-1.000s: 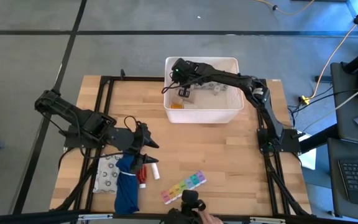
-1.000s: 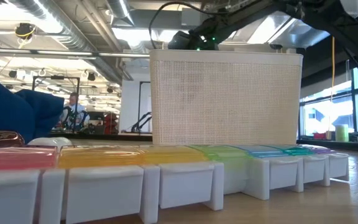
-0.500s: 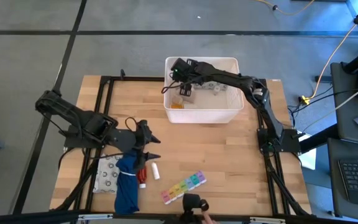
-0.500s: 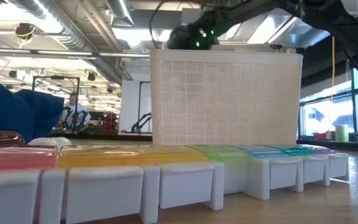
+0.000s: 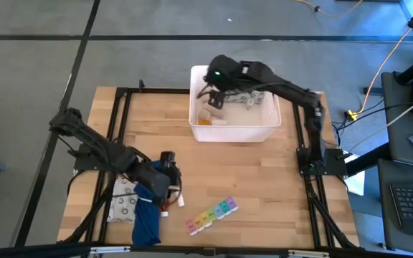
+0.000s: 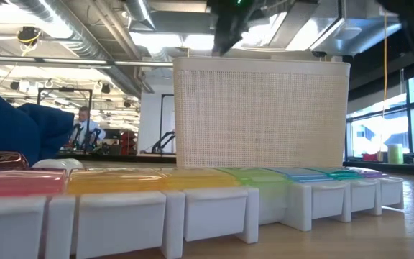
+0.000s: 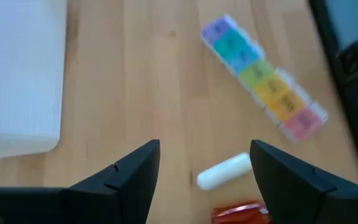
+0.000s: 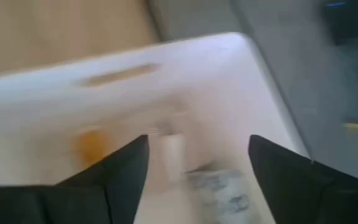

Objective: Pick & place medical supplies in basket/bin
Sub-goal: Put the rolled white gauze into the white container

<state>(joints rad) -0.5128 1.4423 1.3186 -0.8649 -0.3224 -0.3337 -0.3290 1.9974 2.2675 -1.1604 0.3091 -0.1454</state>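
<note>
My left gripper (image 5: 171,179) (image 7: 204,163) hangs open above a small white roll (image 7: 224,171) and a red tube (image 7: 241,213), both lying on the wooden table. The rainbow pill organizer (image 5: 212,215) (image 7: 263,78) lies flat near the front edge. A grey-patterned packet (image 5: 124,204) lies beside the blue cloth (image 5: 145,218). My right gripper (image 5: 211,97) (image 8: 197,163) is open above the white bin (image 5: 233,131). Inside the bin lie an orange bottle (image 5: 203,120), a white item (image 5: 214,115) and a packet (image 5: 253,100).
A black frame (image 5: 120,93) runs around the table's edges. Bare wood lies between the bin and the pill organizer. In the low view the organizer (image 6: 192,191) fills the foreground, with the bin's wall (image 6: 261,115) behind it. A person shows far off in the room.
My right gripper has risen out of the bin, and a white item now lies on the bin's floor below it. My left gripper has moved down and toward the table's near edge, turning as it went, and now stands over the white roll and red tube.
</note>
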